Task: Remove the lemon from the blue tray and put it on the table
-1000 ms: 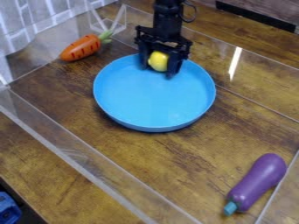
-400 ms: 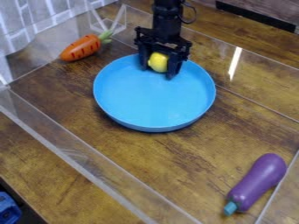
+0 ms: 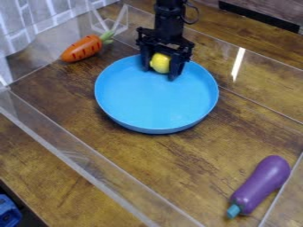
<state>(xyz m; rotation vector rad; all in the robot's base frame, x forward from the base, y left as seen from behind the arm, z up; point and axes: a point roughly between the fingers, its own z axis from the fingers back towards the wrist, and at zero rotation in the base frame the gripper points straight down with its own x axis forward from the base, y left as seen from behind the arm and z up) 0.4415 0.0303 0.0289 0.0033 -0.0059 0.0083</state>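
— Where are we finding the lemon (image 3: pixel 161 63)?
— We're seeing it at twelve o'clock on the blue tray (image 3: pixel 157 95), low between the fingers of the black gripper (image 3: pixel 162 62).
— How are those jaws standing?
— We're seeing them closed in on the lemon, gripping it at the tray's far edge.
— Are we reading any writing?
— We're making out none.
— And the surface?
— We're looking at a brown wood-plank table (image 3: pixel 142 168) with its grain showing, and clear, shiny walls (image 3: pixel 89 152) are edging it.
— What else is lying around?
— We're noticing an orange carrot (image 3: pixel 83 48) with a pale green top, at ten o'clock from the tray, and a smooth purple eggplant (image 3: pixel 261 181) at five o'clock, its teal tip pointing toward us.
— And the tray itself?
— We're seeing smooth bright blue, round and shallow, with a low rim.
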